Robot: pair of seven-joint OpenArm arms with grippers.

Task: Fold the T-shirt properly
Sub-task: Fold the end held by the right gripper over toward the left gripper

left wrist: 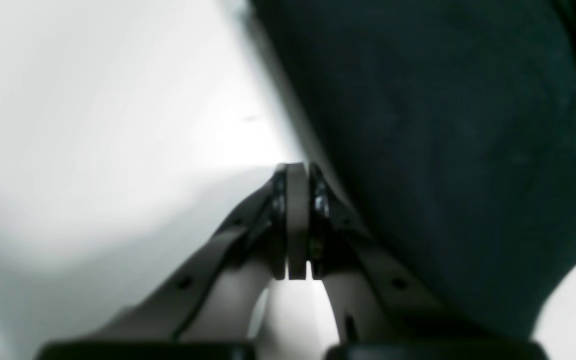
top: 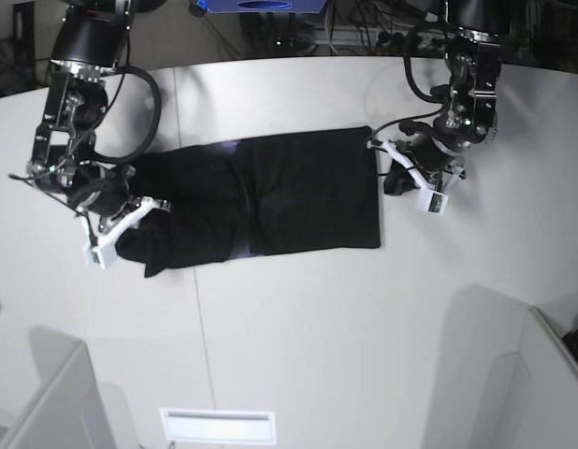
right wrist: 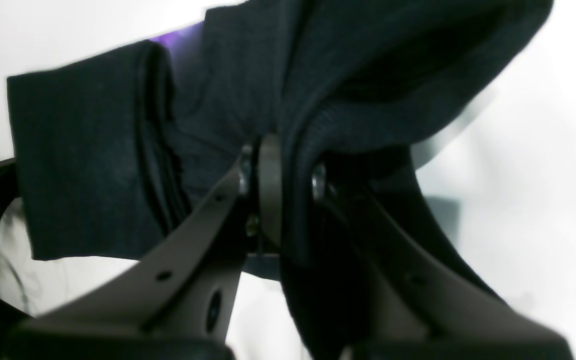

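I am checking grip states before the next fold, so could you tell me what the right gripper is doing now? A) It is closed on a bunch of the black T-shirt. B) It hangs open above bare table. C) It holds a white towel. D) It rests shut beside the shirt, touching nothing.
A: in the right wrist view the right gripper pinches dark cloth of the T-shirt between its fingers.

My base camera looks straight down on the white bench (top: 298,327) from high overhead, taking in both arms. Each wrist camera sits just behind its tool, looking forward along the fingers, close enough to blur. The left wrist view shares the T-shirt's (left wrist: 443,150) edge with the base view's right side; the right wrist view shares the bunched cloth at its left side
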